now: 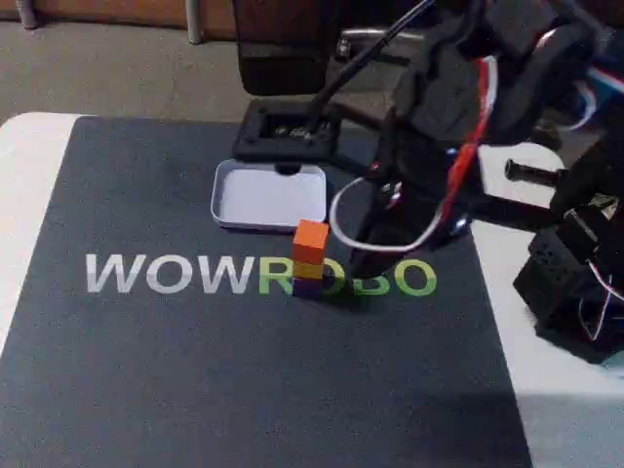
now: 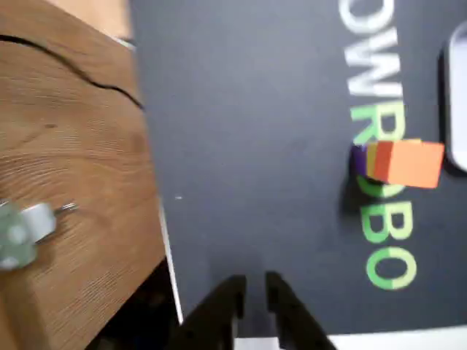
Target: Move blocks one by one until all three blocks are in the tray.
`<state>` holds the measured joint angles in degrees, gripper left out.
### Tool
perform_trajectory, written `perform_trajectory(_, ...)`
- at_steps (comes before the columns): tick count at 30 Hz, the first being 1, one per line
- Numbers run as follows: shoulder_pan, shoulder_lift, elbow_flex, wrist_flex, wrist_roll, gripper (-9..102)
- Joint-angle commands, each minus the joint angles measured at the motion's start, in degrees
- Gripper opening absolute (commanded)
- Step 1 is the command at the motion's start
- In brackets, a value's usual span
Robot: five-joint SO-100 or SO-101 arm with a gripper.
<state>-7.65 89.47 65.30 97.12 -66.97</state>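
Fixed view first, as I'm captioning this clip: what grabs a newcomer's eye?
A three-block stack, orange on yellow on purple, stands on the dark mat's lettering just in front of the empty tray. The black arm looms at right; in the wrist view its gripper looks nearly shut, holding nothing.
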Motion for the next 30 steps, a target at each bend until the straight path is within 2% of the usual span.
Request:
perform_trajectory(1,1.93,-1.67,-2.29,0.18,0.62,1)
perform_trajectory(9,7.65,-1.23,-1.58,0.18,1.05,2)
perform_trajectory(17,13.89,3.69,7.21,-1.32,-1.93,4)
perform_trajectory(30,14.06,-0.35,7.29,-2.37,-1.23,8)
